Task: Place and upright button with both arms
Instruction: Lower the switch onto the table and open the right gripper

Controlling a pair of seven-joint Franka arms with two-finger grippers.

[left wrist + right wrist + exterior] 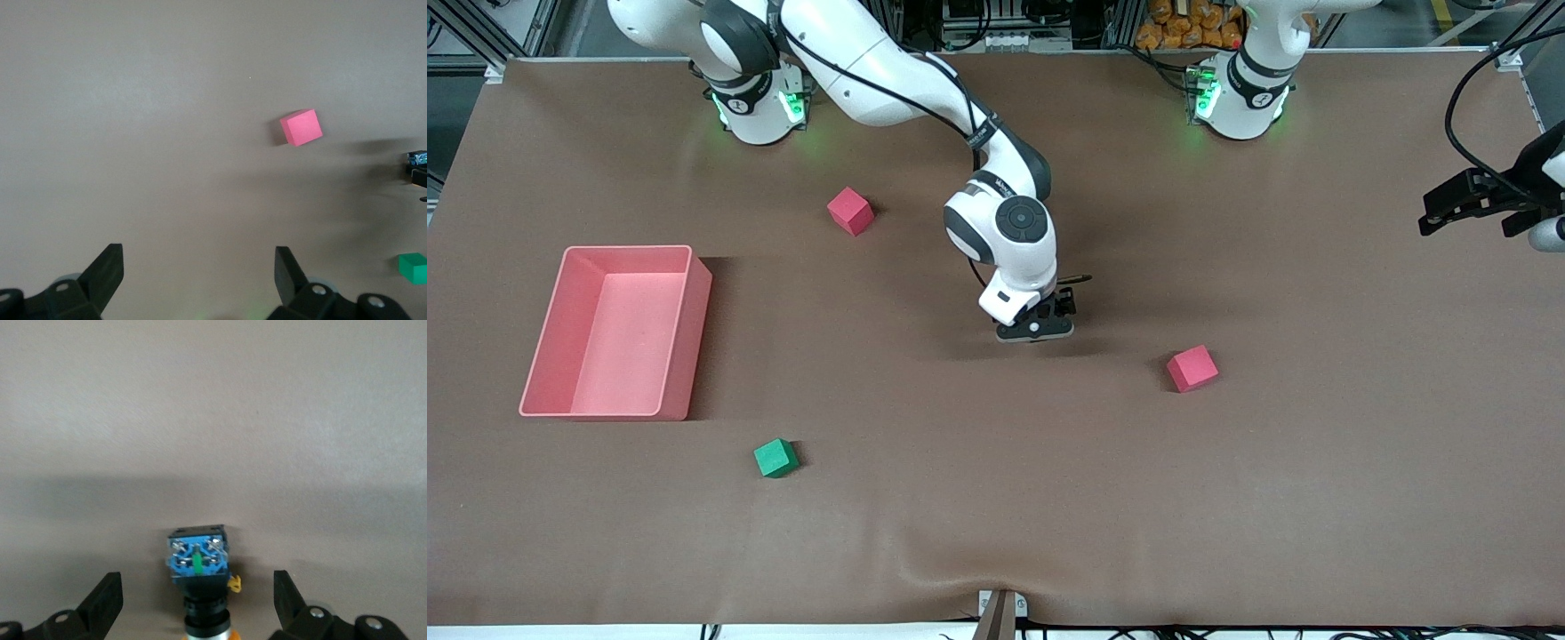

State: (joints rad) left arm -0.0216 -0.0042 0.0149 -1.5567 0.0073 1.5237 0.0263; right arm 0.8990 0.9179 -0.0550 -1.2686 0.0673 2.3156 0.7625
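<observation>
The button (199,570) lies between the fingers (107,597) of my right gripper (198,587). Its blue-marked black body points away from the wrist and its orange cap sits toward the palm. Both fingers stand apart from it, so the right gripper (1049,322) is open, low over the middle of the table. In the front view the hand hides most of the button. My left gripper (1436,212) hangs open and empty in the air at the left arm's end of the table, where that arm waits; its wrist view shows a pink cube on the cloth and a green cube at the right edge.
A pink bin (685,347) stands toward the right arm's end. One pink cube (850,211) lies near the right arm's base; another pink cube (1192,368) (301,127) lies beside the right gripper, toward the left arm's end. A green cube (775,458) (413,267) sits nearer the front camera.
</observation>
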